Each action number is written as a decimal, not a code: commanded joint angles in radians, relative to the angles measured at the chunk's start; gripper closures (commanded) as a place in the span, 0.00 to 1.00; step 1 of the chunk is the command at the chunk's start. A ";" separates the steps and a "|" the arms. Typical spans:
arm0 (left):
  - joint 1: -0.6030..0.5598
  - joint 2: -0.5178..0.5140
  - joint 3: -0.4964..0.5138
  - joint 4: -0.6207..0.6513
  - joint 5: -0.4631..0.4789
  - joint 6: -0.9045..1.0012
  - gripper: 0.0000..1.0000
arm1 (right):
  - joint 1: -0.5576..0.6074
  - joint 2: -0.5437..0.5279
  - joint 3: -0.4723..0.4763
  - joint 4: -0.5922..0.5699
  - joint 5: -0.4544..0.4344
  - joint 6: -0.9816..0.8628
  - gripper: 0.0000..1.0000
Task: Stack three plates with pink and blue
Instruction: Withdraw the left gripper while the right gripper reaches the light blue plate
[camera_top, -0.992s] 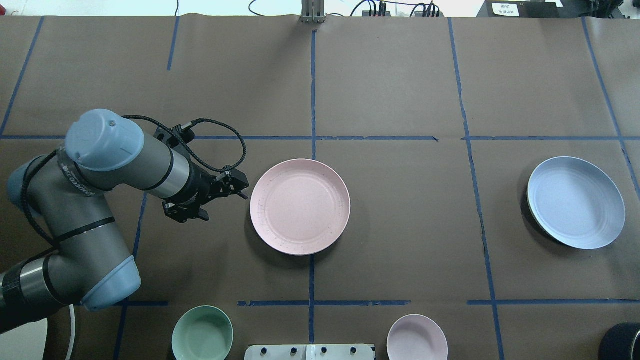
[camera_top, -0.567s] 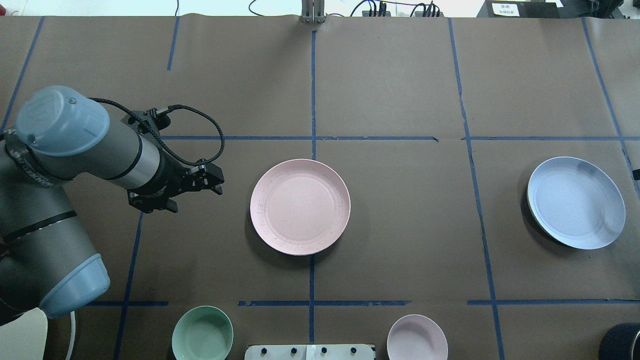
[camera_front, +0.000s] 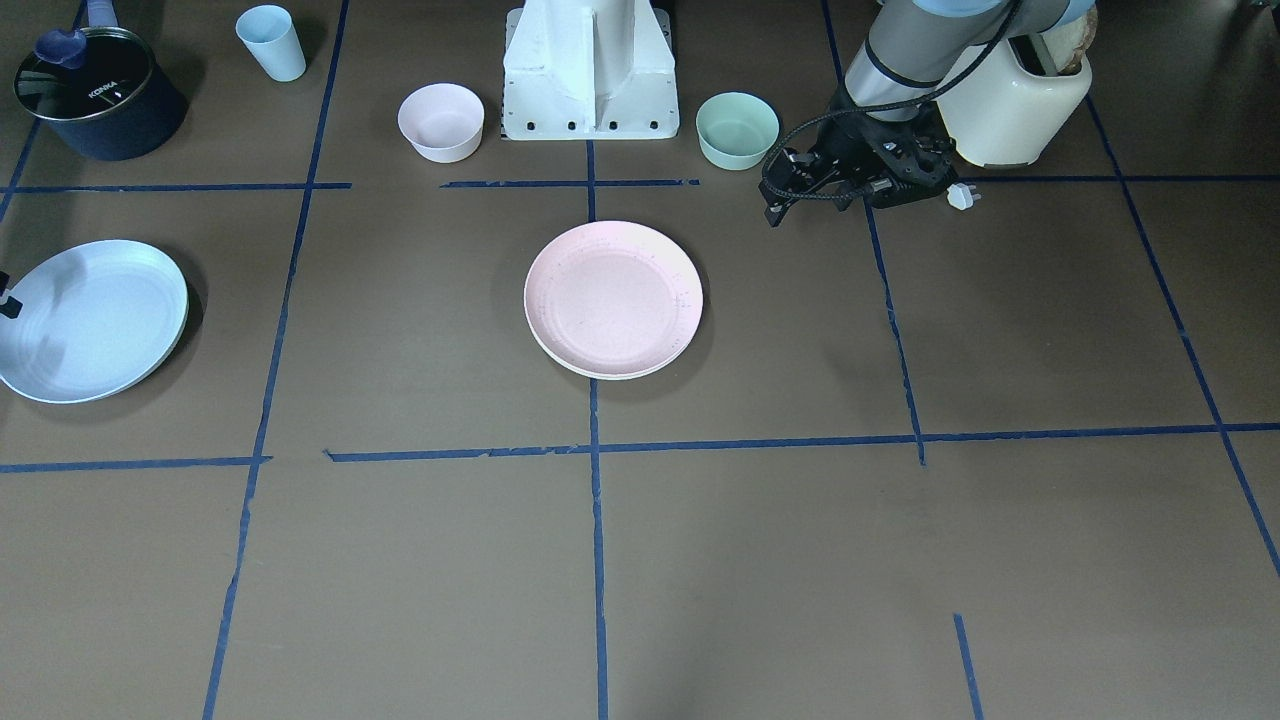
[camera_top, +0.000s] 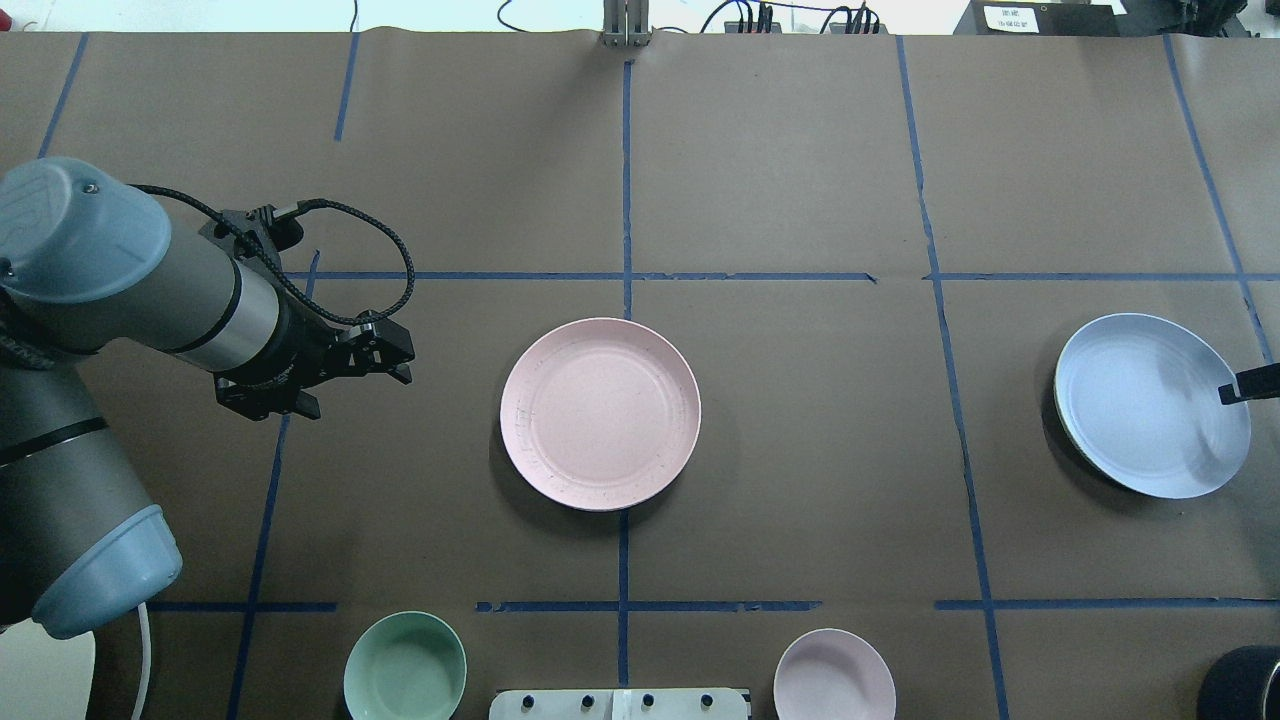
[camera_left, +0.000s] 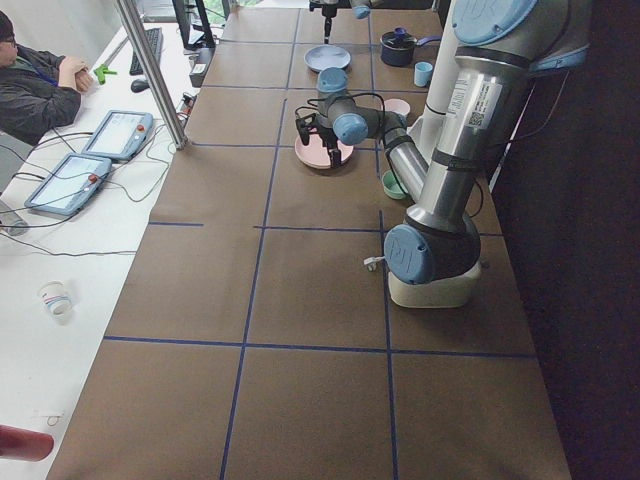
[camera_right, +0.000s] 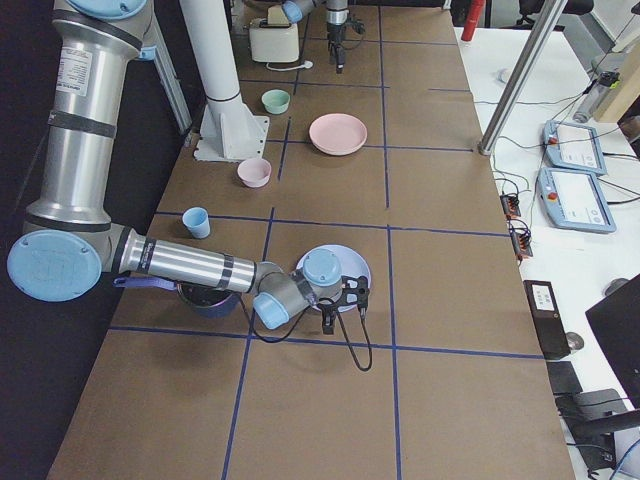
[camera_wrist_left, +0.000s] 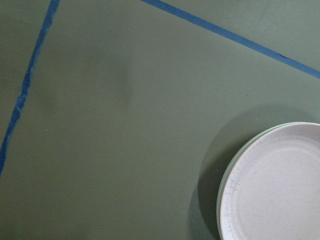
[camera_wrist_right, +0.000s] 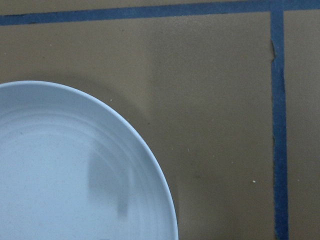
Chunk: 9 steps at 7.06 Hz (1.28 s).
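Note:
The pale pink plate (camera_top: 600, 414) lies flat at the table's middle, also in the front view (camera_front: 613, 298). A cream rim shows under its edge in the left wrist view (camera_wrist_left: 280, 190), so it seems to rest on the cream-white plate. The light blue plate (camera_top: 1150, 405) lies alone at the far right, also in the front view (camera_front: 90, 320) and the right wrist view (camera_wrist_right: 75, 175). My left gripper (camera_top: 405, 362) hangs empty left of the pink plate, its jaws apart. Only a tip of my right gripper (camera_top: 1238, 388) shows, over the blue plate's right rim.
A mint-green bowl (camera_top: 405, 665) and a small pink bowl (camera_top: 834, 675) stand near the robot base (camera_front: 590, 70). A light blue cup (camera_front: 272, 42) and a dark pot (camera_front: 95, 95) stand at my right. A white appliance (camera_front: 1015, 100) stands behind my left gripper.
My left arm has drawn back to the left, away from the pink plate. My right gripper's tip has come into view over the blue plate's right rim.

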<state>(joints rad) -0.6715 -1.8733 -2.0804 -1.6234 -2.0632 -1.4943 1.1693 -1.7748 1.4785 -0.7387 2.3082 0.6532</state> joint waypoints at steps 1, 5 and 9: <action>-0.013 0.003 -0.003 0.000 0.000 0.000 0.00 | -0.016 0.001 -0.027 0.001 -0.001 0.002 0.16; -0.019 0.005 -0.004 0.000 0.000 0.000 0.00 | -0.037 0.011 -0.041 0.001 0.002 0.002 1.00; -0.036 0.045 -0.029 -0.001 0.000 0.002 0.00 | -0.004 0.012 0.026 0.004 0.029 0.002 1.00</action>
<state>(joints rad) -0.7013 -1.8444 -2.1024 -1.6240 -2.0632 -1.4937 1.1477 -1.7634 1.4824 -0.7350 2.3271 0.6545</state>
